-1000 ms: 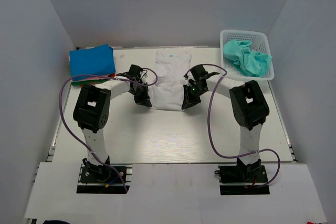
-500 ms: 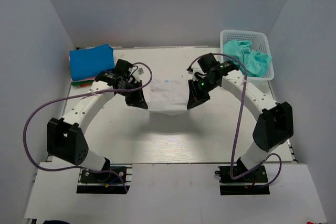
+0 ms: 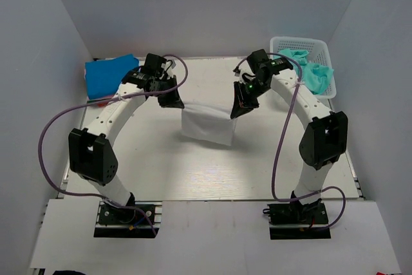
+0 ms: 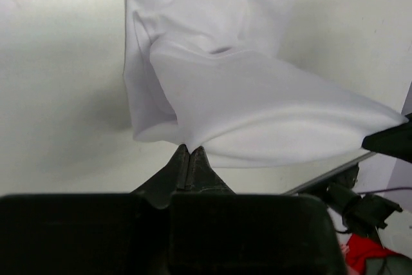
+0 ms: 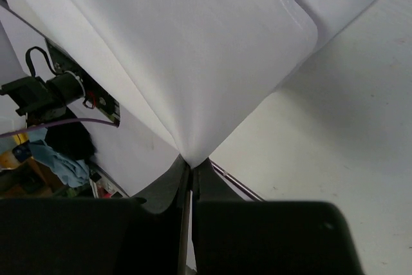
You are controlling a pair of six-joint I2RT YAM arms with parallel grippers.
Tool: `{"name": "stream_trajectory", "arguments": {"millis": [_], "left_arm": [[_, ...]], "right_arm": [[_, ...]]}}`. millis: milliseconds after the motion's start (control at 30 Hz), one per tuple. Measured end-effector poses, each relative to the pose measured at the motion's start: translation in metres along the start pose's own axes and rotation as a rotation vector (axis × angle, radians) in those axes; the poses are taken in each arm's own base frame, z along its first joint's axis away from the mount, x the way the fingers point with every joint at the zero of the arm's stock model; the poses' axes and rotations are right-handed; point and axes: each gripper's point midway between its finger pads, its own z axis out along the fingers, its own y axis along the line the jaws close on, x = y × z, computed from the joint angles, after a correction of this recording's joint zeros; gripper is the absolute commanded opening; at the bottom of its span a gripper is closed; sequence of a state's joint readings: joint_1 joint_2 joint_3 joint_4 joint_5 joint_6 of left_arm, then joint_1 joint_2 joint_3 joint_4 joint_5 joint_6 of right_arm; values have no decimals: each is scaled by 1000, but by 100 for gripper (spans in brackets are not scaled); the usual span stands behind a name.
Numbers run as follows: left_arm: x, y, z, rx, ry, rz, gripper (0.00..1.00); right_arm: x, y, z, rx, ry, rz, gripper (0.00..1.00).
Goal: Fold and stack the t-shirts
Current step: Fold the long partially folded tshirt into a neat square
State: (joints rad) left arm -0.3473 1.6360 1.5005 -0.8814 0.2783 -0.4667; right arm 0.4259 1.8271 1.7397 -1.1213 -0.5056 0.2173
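Note:
A white t-shirt [image 3: 207, 127] hangs doubled over above the middle of the table, its lower fold clear of the surface. My left gripper [image 3: 175, 103] is shut on its left corner, and my right gripper [image 3: 235, 113] is shut on its right corner. In the left wrist view the fingertips [image 4: 188, 148] pinch the cloth edge, with the t-shirt [image 4: 257, 107] spread beyond and its neck label at the top. The right wrist view shows the jaws [image 5: 191, 162] closed on a pulled-up point of the white cloth [image 5: 180, 43].
A folded bright blue shirt [image 3: 109, 74] tops a stack at the back left, just beside the left arm. A white lattice basket [image 3: 278, 43] at the back right holds crumpled teal shirts [image 3: 315, 75]. Side walls enclose the table.
Both arms have reached from the near middle toward the back, raising the shirt's gripped edge. The white shirt went from lying flat to hanging folded and shorter.

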Motion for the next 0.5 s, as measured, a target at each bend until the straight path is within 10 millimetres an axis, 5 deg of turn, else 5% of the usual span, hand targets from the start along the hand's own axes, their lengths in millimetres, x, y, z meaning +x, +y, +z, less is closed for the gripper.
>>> {"name": "stream_trajectory", "arguments": {"millis": [500], "left_arm": [[-72, -31, 59, 81, -94, 54, 0]], "right_arm": [[-20, -36, 5, -65, -57, 82, 0]]}}
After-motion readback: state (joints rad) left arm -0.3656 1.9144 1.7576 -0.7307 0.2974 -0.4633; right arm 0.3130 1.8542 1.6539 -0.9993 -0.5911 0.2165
